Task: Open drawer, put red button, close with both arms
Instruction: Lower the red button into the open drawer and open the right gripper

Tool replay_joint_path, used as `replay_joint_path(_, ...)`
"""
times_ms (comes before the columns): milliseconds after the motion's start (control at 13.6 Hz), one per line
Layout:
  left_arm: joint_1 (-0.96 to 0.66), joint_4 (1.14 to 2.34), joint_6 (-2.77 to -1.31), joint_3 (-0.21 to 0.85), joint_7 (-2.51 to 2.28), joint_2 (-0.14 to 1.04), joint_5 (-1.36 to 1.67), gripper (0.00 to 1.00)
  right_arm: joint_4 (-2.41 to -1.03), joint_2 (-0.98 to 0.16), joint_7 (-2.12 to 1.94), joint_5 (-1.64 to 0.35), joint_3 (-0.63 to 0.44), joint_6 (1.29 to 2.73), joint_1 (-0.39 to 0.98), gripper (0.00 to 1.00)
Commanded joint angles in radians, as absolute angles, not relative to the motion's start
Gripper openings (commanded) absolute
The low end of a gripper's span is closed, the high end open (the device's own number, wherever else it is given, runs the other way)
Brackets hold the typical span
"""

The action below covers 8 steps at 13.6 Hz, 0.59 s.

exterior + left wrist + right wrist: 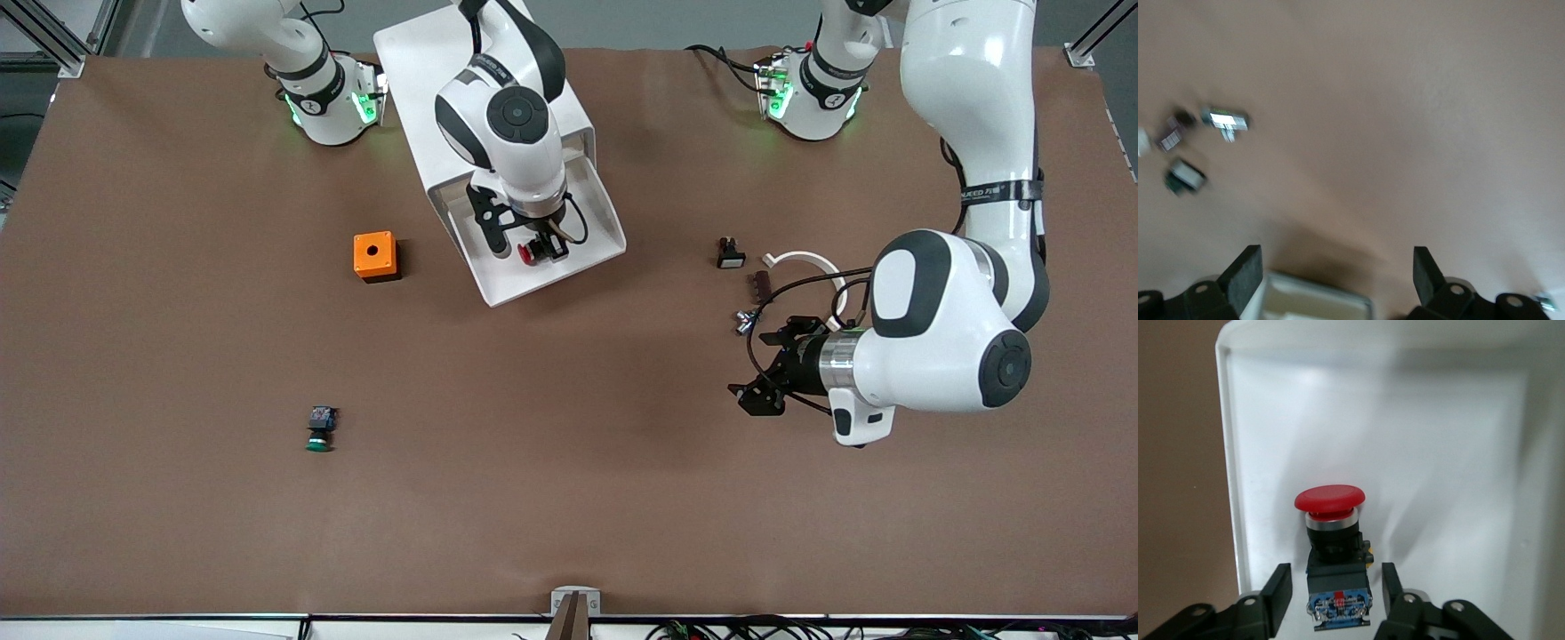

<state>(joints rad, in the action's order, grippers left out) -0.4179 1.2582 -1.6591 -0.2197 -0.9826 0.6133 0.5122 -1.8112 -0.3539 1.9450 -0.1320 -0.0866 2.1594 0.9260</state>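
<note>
Button (1330, 520) lies in the pulled-out drawer (594, 200), between the released fingers of the right tool (526, 242). Left tool (756, 373) spread wide, gripping nothing, over bare bench (551, 462) at the drawer's 4 o'clock.

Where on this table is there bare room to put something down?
The widest free patch is the brown table nearer the camera than the green button. Another lies between the orange box and that button. It is crowded under the left gripper, among small parts, and in the drawer, where the right gripper straddles the red button.
</note>
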Motion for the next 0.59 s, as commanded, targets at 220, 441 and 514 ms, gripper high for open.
replay_joint_path(220, -0.547, 1.296, -1.753, -0.207, -0.809, 0.604, 0.4, 0.99, -1.619, -0.337, 1.632, -0.133, -0.104, 1.889, 0.778, 1.0)
replay_joint_path(441, -0.655, 1.316, -1.834, -0.207, -0.779, 0.638, 0.373, 0.99, -1.507, -0.328, 1.207, -0.132, -0.115, 1.691, 0.66, 1.0)
replay_joint_path(514, -0.687, 1.316, -1.838, -0.206, -0.779, 0.653, 0.373, 0.99, -1.478, -0.328, 1.099, -0.133, -0.118, 1.636, 0.61, 1.0)
